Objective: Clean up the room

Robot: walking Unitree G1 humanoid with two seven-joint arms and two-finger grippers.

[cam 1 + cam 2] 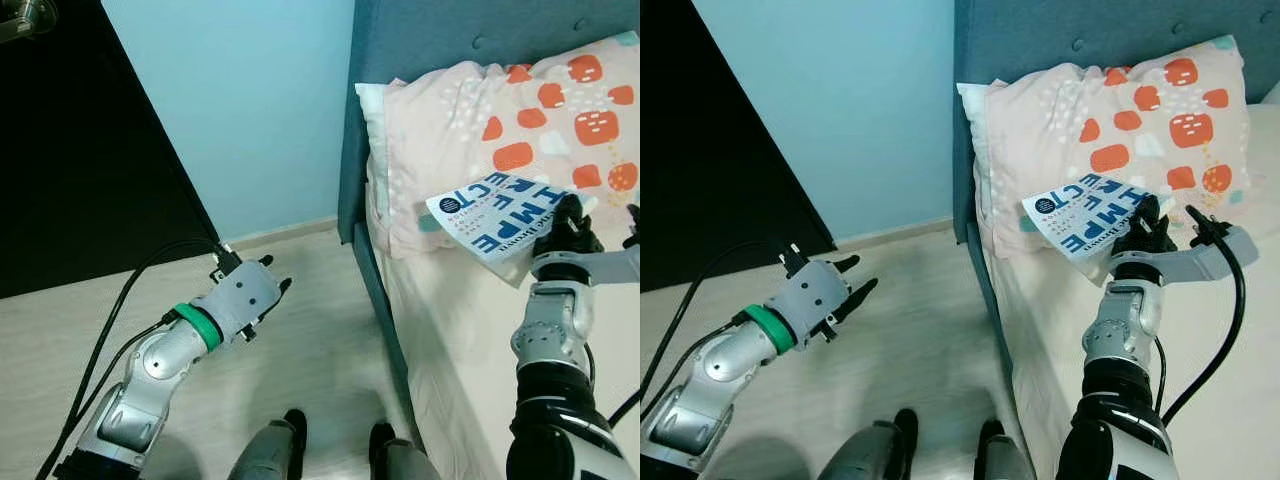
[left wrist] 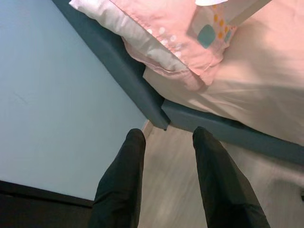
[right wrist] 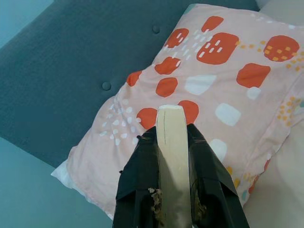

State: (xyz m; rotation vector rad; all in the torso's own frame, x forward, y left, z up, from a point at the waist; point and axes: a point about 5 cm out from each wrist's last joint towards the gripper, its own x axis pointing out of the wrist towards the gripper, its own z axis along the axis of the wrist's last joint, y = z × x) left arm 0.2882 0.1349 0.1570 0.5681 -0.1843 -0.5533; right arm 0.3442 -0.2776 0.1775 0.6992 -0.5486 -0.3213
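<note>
Head stereo cams look down at floor w/ bed [image 1: 470, 330]; both wrist cams share pillow [image 3: 228, 71].

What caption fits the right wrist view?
Right gripper shut on a book, seen edge-on, above a patterned pillow that leans against the blue headboard.

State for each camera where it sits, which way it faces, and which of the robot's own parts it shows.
Left eye view: on the head, facing forward and down at the bed; left hand over the floor, right hand holding a book.
Right eye view: same scene from beside it, both arms showing.
Left wrist view: along the open fingers, toward the bed frame and wall.
Right wrist view: along fingers clamping the book's edge, toward the pillow and headboard.
Shared: the pillow appears in all four.
</note>
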